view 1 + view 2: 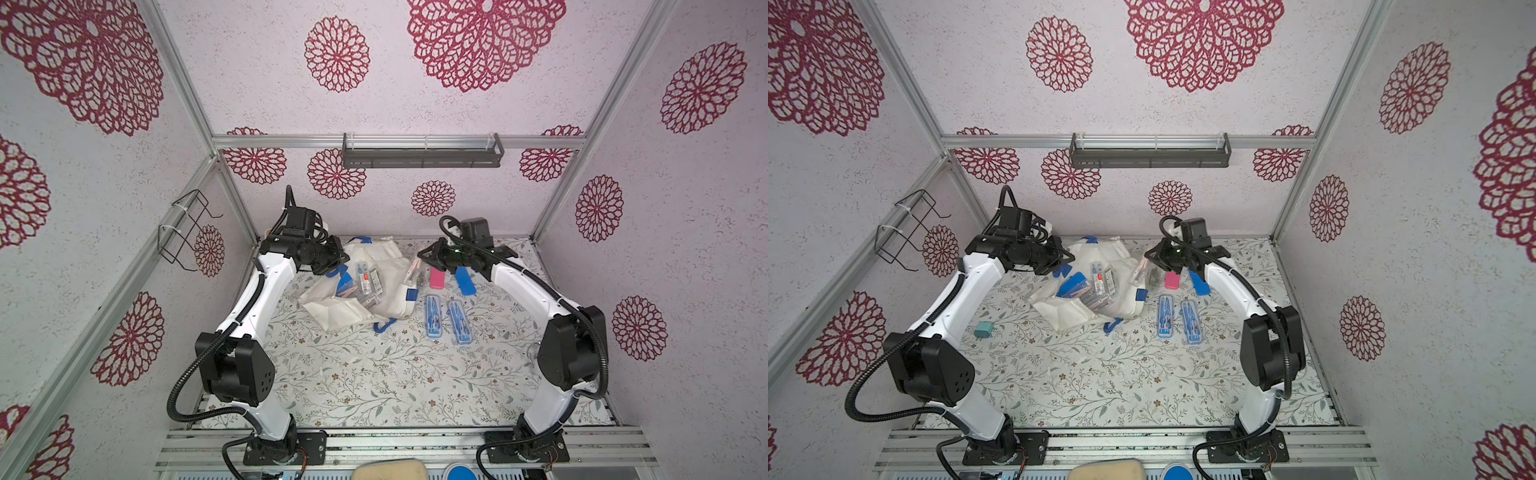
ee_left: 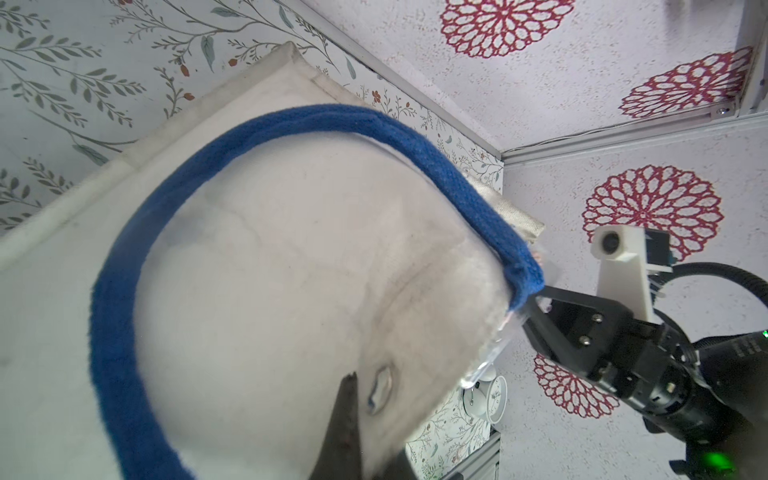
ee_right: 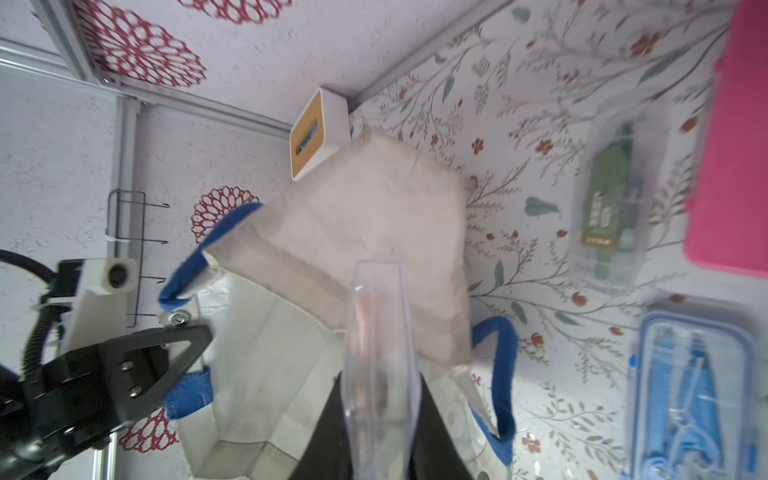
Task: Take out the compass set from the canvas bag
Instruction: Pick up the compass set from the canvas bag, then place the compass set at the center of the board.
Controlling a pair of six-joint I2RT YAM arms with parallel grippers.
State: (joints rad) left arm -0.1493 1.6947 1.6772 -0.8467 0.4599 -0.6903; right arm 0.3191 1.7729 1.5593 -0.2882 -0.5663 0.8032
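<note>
The cream canvas bag (image 1: 332,309) (image 1: 1059,309) lies crumpled at the table's back middle, with several cased items (image 1: 363,282) on its cloth. My left gripper (image 1: 338,259) (image 2: 370,449) is shut on the bag's cloth near the blue handle (image 2: 249,137). At the bag's right edge my right gripper (image 1: 426,255) (image 3: 380,415) is shut on a clear plastic case (image 3: 376,332) (image 1: 415,270), held just above the bag (image 3: 365,216); its pinkish contents are blurred. Two compass sets in blue cases (image 1: 433,316) (image 1: 459,322) (image 3: 690,395) lie on the table right of the bag.
A pink case (image 1: 437,277) (image 3: 731,166), a blue piece (image 1: 465,280) and a clear case with green contents (image 3: 611,208) lie under the right arm. A white box with a tan top (image 3: 318,133) stands behind the bag. A teal plug (image 1: 984,330) lies by the left arm.
</note>
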